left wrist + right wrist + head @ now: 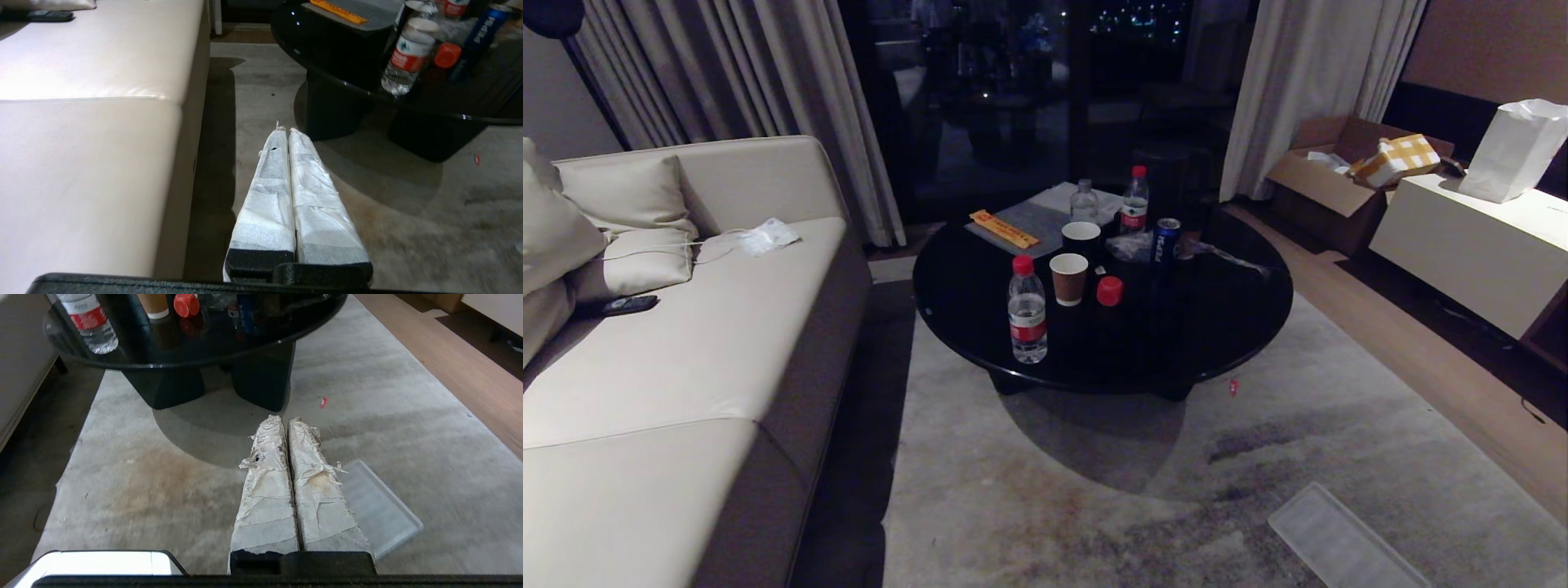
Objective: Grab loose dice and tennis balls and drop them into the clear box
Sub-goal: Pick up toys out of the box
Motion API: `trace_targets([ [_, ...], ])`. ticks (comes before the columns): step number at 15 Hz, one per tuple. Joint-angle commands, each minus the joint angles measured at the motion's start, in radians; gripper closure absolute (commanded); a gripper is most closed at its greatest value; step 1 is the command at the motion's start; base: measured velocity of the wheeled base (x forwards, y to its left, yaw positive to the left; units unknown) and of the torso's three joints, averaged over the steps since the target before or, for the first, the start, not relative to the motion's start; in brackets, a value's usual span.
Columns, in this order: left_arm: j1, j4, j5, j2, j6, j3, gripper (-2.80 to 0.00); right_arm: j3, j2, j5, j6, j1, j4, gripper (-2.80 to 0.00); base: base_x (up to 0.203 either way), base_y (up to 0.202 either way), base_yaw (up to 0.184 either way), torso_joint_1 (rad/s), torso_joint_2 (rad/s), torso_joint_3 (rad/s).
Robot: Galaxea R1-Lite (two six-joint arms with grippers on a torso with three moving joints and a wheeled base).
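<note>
No dice or tennis balls show in any view, and the clear box itself is out of view. A flat, whitish ribbed lid (1339, 539) lies on the grey carpet at the near right; in the right wrist view the lid (380, 506) sits just beside my right gripper. The right gripper (286, 418) hangs above the carpet, its taped fingers pressed shut with nothing between them. My left gripper (287, 130) hovers over the carpet between sofa and table, also shut and empty. Neither arm appears in the head view.
A round black table (1217, 327) stands ahead, carrying water bottles (1027, 310), paper cups (1068, 278), a Pepsi can (1165, 241) and a red cap (1109, 291). A beige sofa (686, 351) fills the left. A cardboard carton (1327, 184) and a white cabinet (1470, 245) stand far right.
</note>
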Motion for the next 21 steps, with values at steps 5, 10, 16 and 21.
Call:
trace_targets([
  [5, 0.000, 0.001, 0.001, 0.002, -0.001, 0.002, 0.00, 0.000, 0.001, 0.000, 0.000, 0.000, 0.000, 0.00, 0.180, 0.000, 0.001, 0.003, 0.00, 0.001],
  [10, 0.000, 0.001, 0.000, 0.002, -0.001, 0.002, 0.00, 0.000, 0.001, 0.000, 0.000, 0.000, 0.000, 0.00, 0.182, 0.000, -0.001, 0.003, 0.00, 0.002],
  [16, 0.000, 0.001, 0.000, 0.001, -0.001, 0.002, 0.00, 0.000, 0.001, 0.000, 0.000, 0.000, 0.000, 0.00, 0.182, 0.000, 0.000, 0.000, 0.00, 0.003],
  [21, 0.000, 0.001, 0.000, 0.002, -0.001, 0.002, 0.00, 0.000, 0.001, 0.000, 0.000, 0.000, 0.000, 0.00, 0.182, 0.000, -0.001, 0.003, 0.00, 0.003],
])
